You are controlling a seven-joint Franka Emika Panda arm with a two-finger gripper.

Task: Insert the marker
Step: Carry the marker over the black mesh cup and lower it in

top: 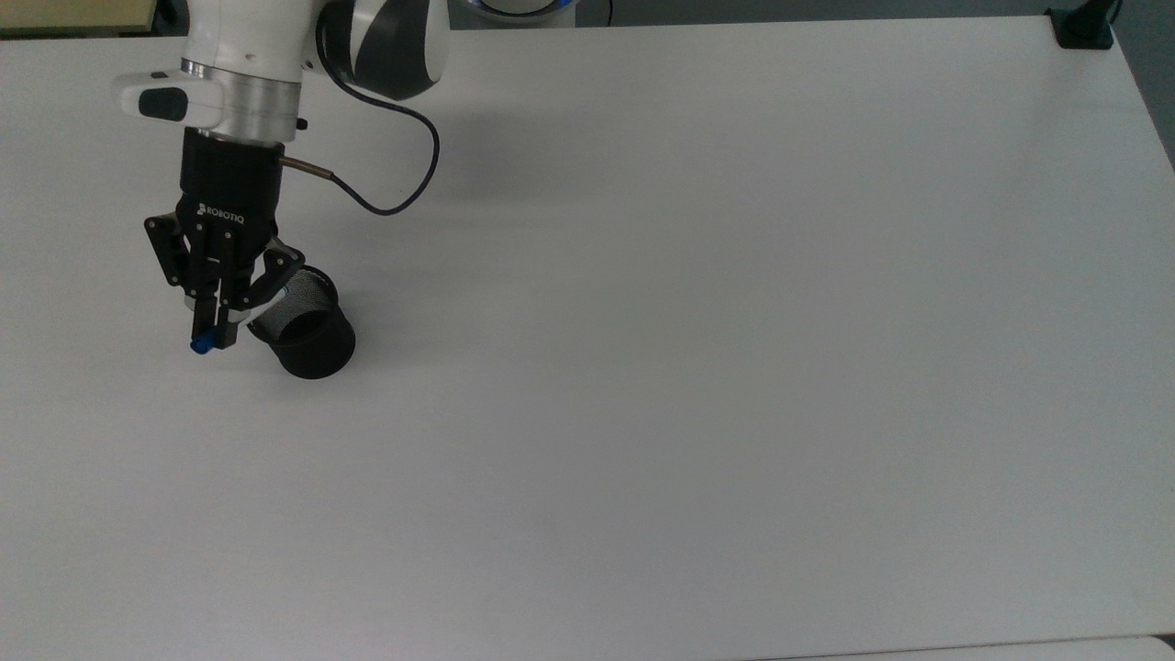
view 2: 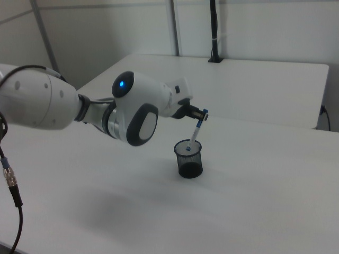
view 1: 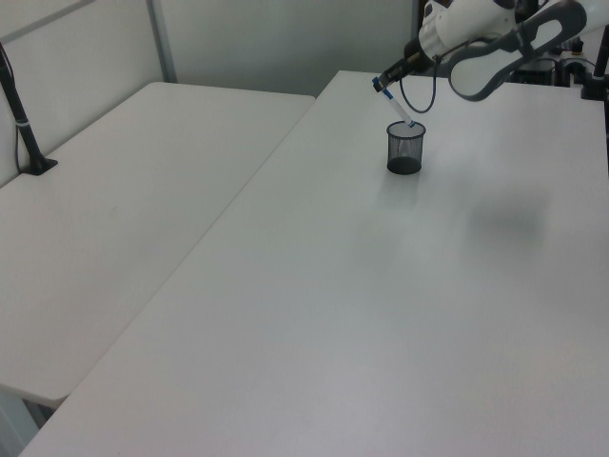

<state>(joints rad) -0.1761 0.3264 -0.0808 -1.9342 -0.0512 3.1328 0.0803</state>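
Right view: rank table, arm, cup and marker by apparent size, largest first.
1. Table
2. Arm, though it is enlarged by nearness to the camera
3. Cup
4. Marker, slimmest, its lower end entering the cup

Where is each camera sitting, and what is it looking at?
Top view: high above the table, looking down; shows the gripper and wrist.
Left view: from the table's far end, looking along it at the mesh cup; shows the arm reaching in.
Right view: from beside the arm, looking across; the arm's white links fill the right view's left.
All three share the cup and the tilted marker, its lower end at the cup's mouth.
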